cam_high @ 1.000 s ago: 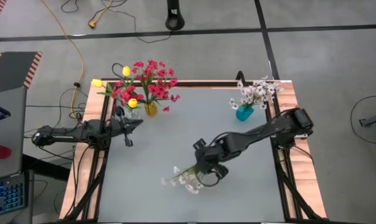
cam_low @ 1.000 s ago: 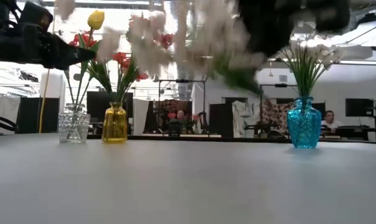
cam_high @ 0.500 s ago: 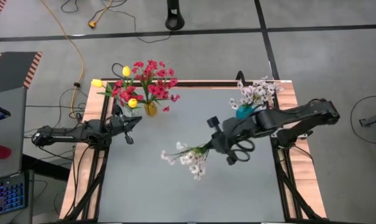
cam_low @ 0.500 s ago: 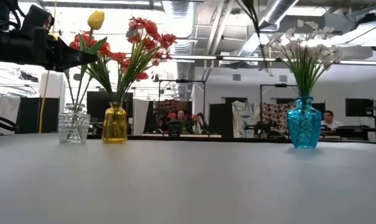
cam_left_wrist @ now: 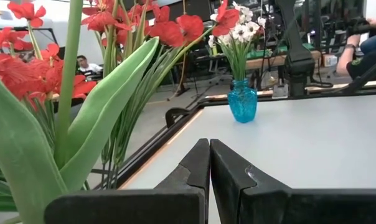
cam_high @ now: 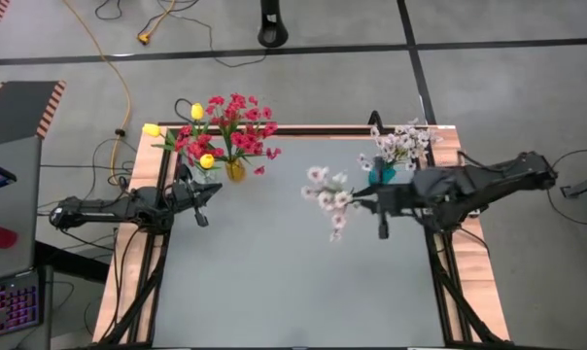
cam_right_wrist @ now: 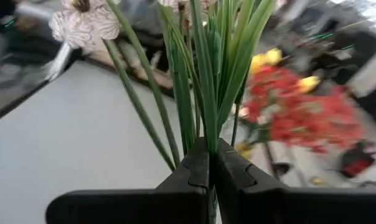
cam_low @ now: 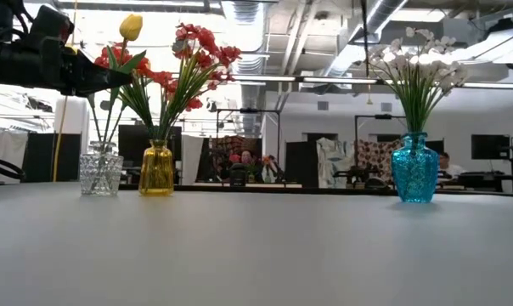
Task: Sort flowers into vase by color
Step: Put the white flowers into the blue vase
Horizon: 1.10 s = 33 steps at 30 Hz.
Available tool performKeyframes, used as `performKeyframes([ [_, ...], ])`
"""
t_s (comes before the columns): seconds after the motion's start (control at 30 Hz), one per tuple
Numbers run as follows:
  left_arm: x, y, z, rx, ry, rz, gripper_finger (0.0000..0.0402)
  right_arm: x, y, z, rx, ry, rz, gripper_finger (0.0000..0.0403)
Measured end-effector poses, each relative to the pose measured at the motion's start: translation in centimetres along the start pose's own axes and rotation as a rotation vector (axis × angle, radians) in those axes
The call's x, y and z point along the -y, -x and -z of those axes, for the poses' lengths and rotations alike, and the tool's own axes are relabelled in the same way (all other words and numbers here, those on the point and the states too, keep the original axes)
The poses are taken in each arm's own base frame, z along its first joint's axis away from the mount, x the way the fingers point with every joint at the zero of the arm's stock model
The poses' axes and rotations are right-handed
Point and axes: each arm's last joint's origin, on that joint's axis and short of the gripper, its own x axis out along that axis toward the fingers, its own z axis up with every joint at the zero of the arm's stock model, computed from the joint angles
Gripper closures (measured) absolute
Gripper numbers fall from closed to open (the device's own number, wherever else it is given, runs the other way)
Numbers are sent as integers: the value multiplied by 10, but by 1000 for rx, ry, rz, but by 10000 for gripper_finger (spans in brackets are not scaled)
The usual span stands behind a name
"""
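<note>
My right gripper (cam_high: 374, 201) is shut on a spray of white blossoms (cam_high: 328, 197) with green stems, held in the air just left of the blue vase (cam_high: 382, 176). That vase stands at the far right and holds more white blossoms (cam_high: 402, 144). At the far left, a yellow vase (cam_high: 235, 171) holds red flowers (cam_high: 237, 122), and a clear glass vase (cam_low: 100, 172) holds yellow tulips (cam_high: 197, 111). My left gripper (cam_high: 201, 199) is shut and empty, hovering beside the clear vase. The held spray does not show in the low view. My right gripper pinches the bundle of green stems (cam_right_wrist: 206, 134) between its two shut fingers (cam_right_wrist: 235, 171). The fingers come about level from the table's right. The spray is lifted clear of the table, and its blossoms (cam_right_wrist: 82, 25) reach out past the fingertips toward the table's left.
The three vases stand along the table's far edge, with bare grey table (cam_high: 274, 272) in the middle and near part. A wooden frame (cam_high: 133, 224) rims the table. People and equipment show in the room beyond.
My right gripper has risen and moved from the table's middle toward the far right, up to the blue vase, carrying the white spray. The spray has turned from pointing near-left to pointing left, and has left the low view.
</note>
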Motion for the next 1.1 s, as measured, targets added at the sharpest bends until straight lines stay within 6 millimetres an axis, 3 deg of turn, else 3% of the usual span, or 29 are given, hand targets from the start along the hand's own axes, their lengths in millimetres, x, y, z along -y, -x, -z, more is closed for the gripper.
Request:
performKeyframes([
  [0.17, 0, 0, 0, -1, -18, -5, 401, -2, 24, 8, 18, -15, 193, 373],
  [0.33, 0, 0, 0, -1, -17, -6, 401, -11, 32, 23, -34, -27, 381, 370],
  [0.5, 0, 0, 0, -1, -16, -6, 401, -22, 34, 38, -112, -58, 584, 372],
  [0.83, 0, 0, 0, -1, -16, -7, 401, -38, 33, 69, -210, -58, 817, 371],
  [1.1, 0, 0, 0, 0, -15, -8, 401, -46, 29, 94, -231, -76, 895, 370],
])
